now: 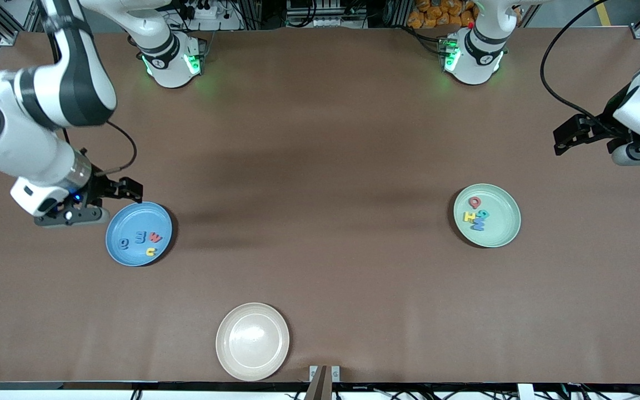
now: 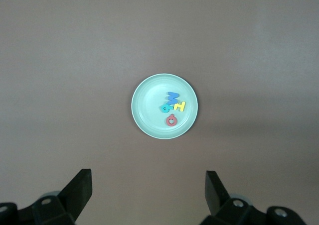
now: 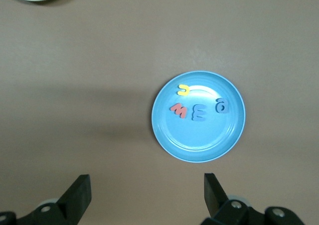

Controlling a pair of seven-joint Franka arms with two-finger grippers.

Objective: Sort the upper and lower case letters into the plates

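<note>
Blue plate (image 1: 131, 253) on the brown worktop (image 1: 320, 166) toward the right arm's end, carrying four foam letters (image 1: 141, 242): red, yellow and two blue, lying flat and apart from each other. Mint green plate (image 1: 500, 228) toward the left arm's end, carrying a tight cluster of letters (image 1: 476, 214): red, yellow, blue and teal, touching or overlapping. Both plates at about the same distance from the front camera, well apart. Cream plate (image 1: 252, 341) nearest the front camera, between the other two along the worktop, nothing in it. Right end effector (image 1: 73, 214) up in the air just beside the blue plate's rim, at the right arm's end of the worktop, fingers (image 3: 79, 195) spread wide, released, grasping nothing. Left end effector (image 1: 639, 153) up over bare worktop at the left arm's end, well apart from the green plate, fingers (image 2: 79, 187) likewise spread, released, holding nothing. No letters seen loose on the worktop.
</note>
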